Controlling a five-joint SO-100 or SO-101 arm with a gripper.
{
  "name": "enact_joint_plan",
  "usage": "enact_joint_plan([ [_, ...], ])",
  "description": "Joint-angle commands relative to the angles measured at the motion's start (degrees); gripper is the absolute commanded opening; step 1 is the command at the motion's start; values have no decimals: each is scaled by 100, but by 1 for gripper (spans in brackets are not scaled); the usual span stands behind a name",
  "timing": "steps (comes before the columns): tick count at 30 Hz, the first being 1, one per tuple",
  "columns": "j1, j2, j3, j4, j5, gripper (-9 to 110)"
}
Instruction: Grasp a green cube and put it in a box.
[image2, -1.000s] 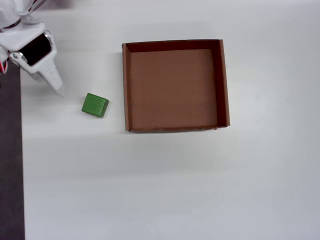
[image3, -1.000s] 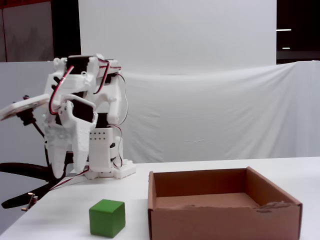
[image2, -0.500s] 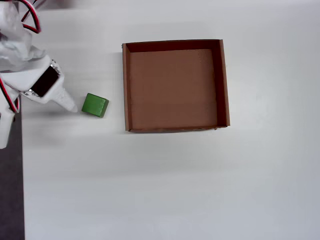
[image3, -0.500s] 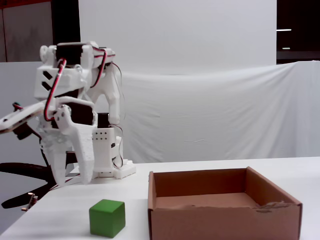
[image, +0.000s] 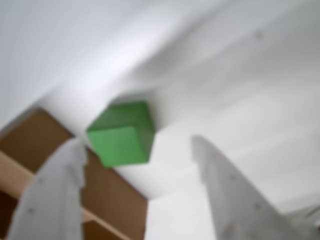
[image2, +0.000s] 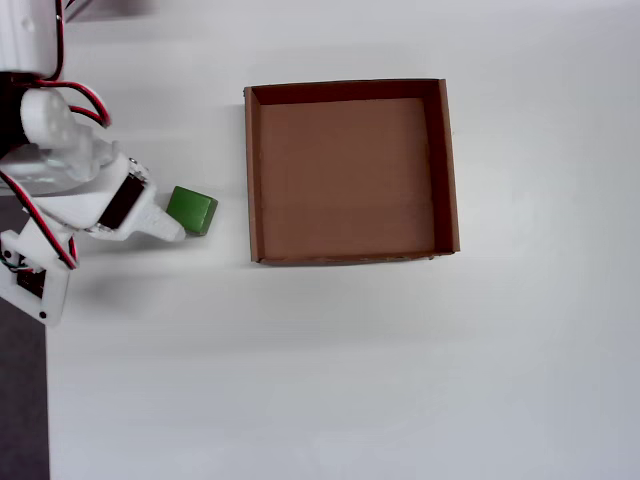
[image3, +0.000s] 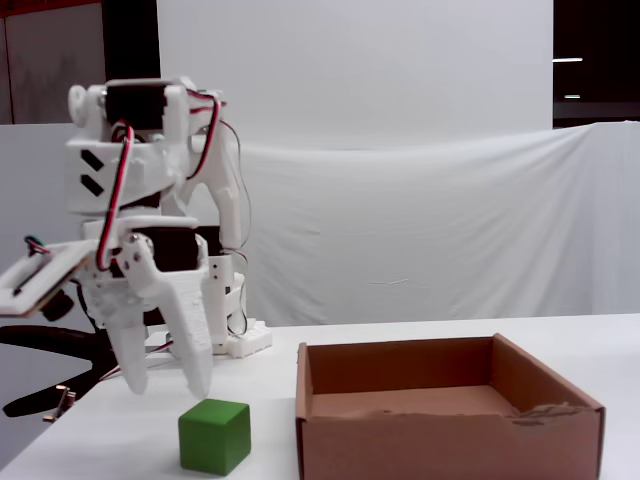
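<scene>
The green cube (image: 122, 134) (image2: 192, 210) (image3: 214, 436) rests on the white table, just left of the box in the overhead view. The box (image2: 250, 170) (image3: 450, 440) is a shallow brown cardboard tray and it is empty; its corner shows at the lower left of the wrist view (image: 30, 142). My gripper (image: 137, 145) (image2: 170, 222) (image3: 167, 388) is open and empty. In the fixed view it hangs tips down a little above the cube and slightly to its left. In the wrist view, which is blurred, the cube lies ahead between the two white fingers, nearer the left one.
The arm's base (image3: 235, 345) stands at the back left of the table. A white cloth backdrop (image3: 420, 220) hangs behind. The table's left edge (image2: 46, 400) borders a dark floor in the overhead view.
</scene>
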Motion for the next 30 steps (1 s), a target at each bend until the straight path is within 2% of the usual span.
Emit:
enact_joint_plan([
  [1,-132,-70,-422,35,44,33],
  [14,-431,-387,-598,510,70,33],
  [30,-501,-932,-826,483,97,33],
])
